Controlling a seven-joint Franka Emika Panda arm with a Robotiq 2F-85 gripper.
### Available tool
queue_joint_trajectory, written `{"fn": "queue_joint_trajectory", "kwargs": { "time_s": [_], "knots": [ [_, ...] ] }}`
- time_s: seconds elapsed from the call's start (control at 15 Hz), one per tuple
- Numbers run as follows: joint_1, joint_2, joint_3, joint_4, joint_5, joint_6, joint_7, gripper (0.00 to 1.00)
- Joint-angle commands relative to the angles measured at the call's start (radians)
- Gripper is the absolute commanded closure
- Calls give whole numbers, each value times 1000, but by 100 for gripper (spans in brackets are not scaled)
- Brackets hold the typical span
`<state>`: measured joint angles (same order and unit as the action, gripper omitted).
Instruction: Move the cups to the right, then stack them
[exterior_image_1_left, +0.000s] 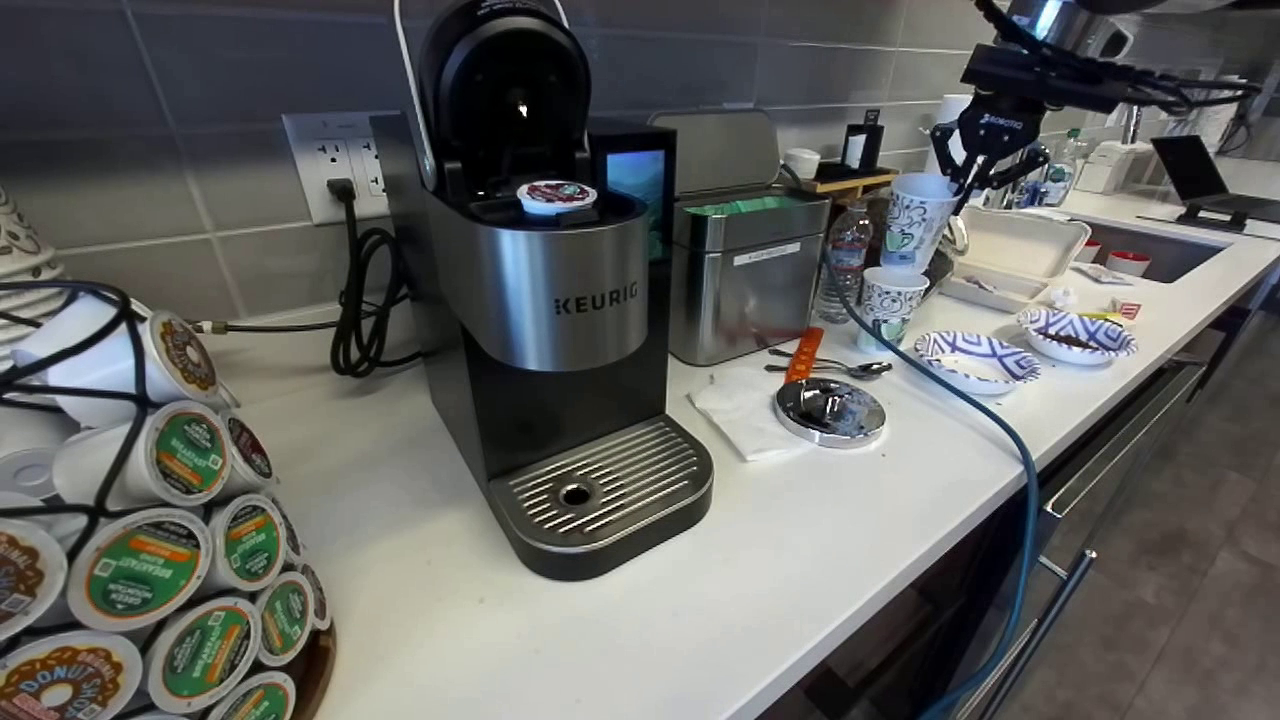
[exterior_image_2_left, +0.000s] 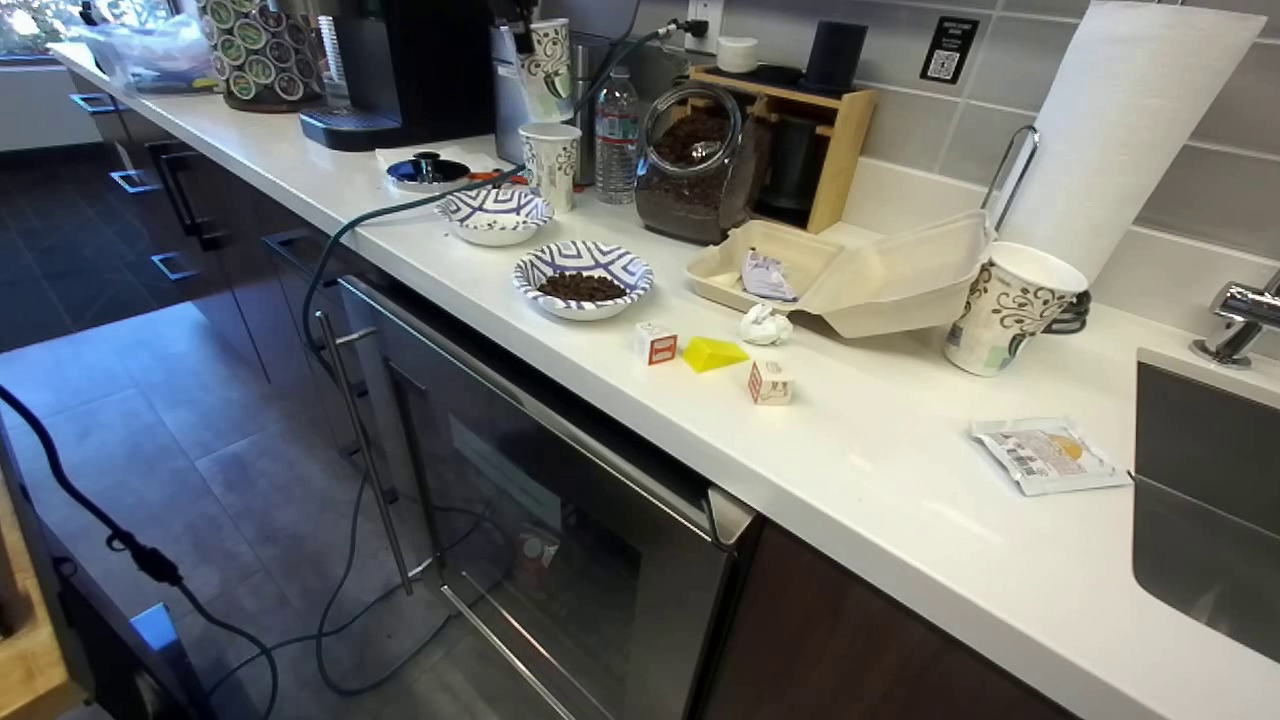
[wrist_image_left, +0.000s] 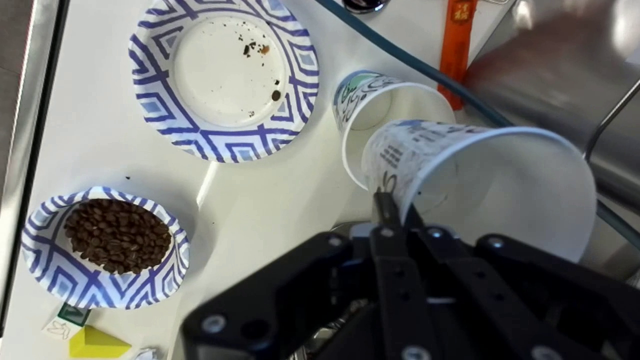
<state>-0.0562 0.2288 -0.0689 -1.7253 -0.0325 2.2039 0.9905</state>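
My gripper (exterior_image_1_left: 965, 185) is shut on the rim and wall of a white patterned paper cup (exterior_image_1_left: 915, 220); one finger is inside it and one outside. The held cup hangs slightly tilted over a second patterned cup (exterior_image_1_left: 890, 305) standing upright on the counter. Both cups also show in an exterior view, the held cup (exterior_image_2_left: 548, 75) above the standing cup (exterior_image_2_left: 552, 168). Whether they touch cannot be told. In the wrist view the gripper (wrist_image_left: 397, 205) holds the cup (wrist_image_left: 425, 155), which partly covers the standing cup's mouth (wrist_image_left: 357, 102).
A similar larger-looking cup (exterior_image_2_left: 1010, 310) stands by the paper towel roll (exterior_image_2_left: 1130, 130). Patterned bowls (exterior_image_2_left: 495, 215) (exterior_image_2_left: 585, 280), a water bottle (exterior_image_2_left: 616, 140), a coffee bean jar (exterior_image_2_left: 690, 180) and a steel bin (exterior_image_1_left: 750, 280) surround the cups. A blue-green cable (exterior_image_1_left: 960, 385) crosses nearby.
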Motion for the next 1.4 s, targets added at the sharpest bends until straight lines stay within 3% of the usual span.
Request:
{"fn": "queue_joint_trajectory", "kwargs": {
  "time_s": [0.0,0.73,1.33],
  "knots": [
    [4,50,-17,60,62,-37,15,99],
    [17,77,-29,63,88,-56,37,99],
    [61,126,-54,13,7,75,140,99]
  ]
}}
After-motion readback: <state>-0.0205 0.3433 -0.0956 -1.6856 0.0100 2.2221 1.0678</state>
